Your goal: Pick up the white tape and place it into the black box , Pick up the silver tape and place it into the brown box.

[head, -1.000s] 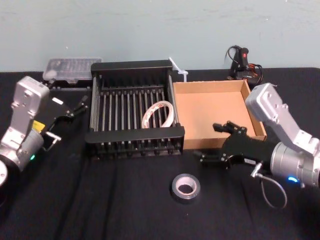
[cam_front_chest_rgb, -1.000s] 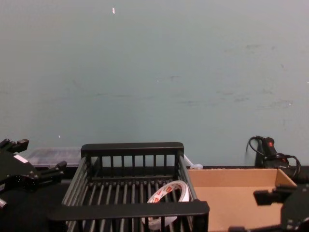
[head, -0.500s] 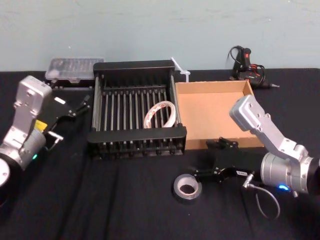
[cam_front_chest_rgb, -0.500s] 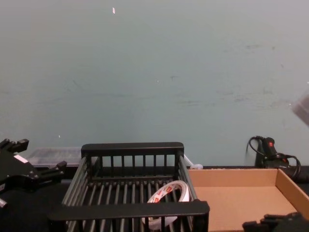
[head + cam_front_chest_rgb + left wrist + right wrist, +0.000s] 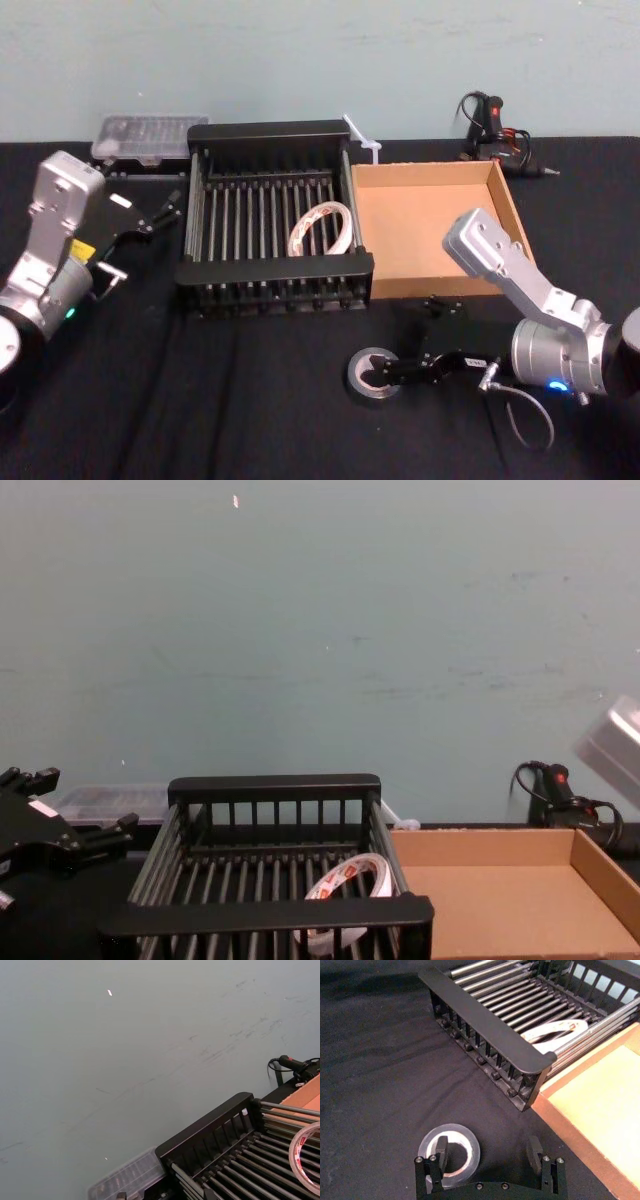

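Black cloth covers the table (image 5: 200, 400), with a pale wall behind. Over the last second the right gripper (image 5: 405, 372) has dropped from in front of the brown box (image 5: 425, 225) down to the silver tape (image 5: 372, 372), so the second pick looks about to begin. Its fingers are spread, one over the roll's hole, the other wide of it. The roll lies flat, hole facing up, with no long axis to align to. The white tape (image 5: 322, 228) already leans inside the black box (image 5: 270, 268). The left gripper (image 5: 150, 215) waits beside that box, fingers apart.
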Controlling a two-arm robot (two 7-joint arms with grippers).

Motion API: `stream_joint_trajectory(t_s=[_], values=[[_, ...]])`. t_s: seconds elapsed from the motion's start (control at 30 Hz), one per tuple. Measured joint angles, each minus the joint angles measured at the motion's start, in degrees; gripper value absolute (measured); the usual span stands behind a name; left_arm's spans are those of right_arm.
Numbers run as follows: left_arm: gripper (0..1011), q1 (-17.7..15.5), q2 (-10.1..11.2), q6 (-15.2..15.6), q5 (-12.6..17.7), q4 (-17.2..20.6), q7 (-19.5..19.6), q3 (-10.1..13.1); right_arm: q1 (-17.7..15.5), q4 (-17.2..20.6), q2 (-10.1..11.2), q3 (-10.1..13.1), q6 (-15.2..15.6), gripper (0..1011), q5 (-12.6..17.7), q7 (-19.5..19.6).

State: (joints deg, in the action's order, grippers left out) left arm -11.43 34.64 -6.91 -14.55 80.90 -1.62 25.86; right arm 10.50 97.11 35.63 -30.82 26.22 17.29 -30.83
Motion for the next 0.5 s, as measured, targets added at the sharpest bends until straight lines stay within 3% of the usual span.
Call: stream_joint_trajectory(t_s=[0.5], values=[[1001,0.0,0.0,0.0,0.0,0.0,0.0,0.0,1.0,-1.9,-0.6,-1.5,0.5,1003,-0.1,0.0]])
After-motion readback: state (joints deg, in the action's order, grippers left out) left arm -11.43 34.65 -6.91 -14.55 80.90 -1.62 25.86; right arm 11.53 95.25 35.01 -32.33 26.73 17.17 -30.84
